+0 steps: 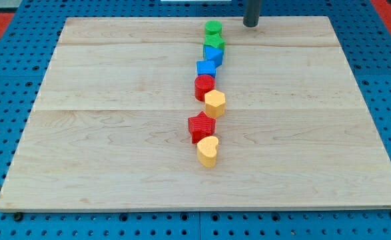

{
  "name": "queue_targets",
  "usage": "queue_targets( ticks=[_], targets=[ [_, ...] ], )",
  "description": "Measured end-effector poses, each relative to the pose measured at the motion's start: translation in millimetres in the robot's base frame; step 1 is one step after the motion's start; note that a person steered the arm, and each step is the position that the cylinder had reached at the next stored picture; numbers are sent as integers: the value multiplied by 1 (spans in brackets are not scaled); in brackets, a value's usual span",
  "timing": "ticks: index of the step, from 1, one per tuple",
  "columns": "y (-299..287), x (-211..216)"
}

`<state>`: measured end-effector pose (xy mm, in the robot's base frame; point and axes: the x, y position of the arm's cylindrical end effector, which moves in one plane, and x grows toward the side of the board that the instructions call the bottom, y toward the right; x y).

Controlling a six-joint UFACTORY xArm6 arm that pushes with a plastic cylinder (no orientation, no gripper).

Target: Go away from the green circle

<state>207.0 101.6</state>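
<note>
The green circle (212,28) sits near the board's top edge, at the head of a line of blocks. My tip (250,24) is a dark rod end at the top edge, a short way to the right of the green circle and not touching it. Below the circle come a green star (214,45), a blue block (213,57), a blue cube (206,68), a red block (204,87), a yellow hexagon (214,103), a red star (202,127) and a yellow heart (208,151).
The wooden board (102,120) lies on a blue pegboard table (2,80). The blocks form a near-vertical line down the middle of the board. A red strip shows at the view's top corners.
</note>
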Motion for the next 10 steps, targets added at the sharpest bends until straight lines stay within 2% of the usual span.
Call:
queue_targets(
  ticks=[1, 10],
  targets=[
    [-24, 7],
    [-20, 18]
  ],
)
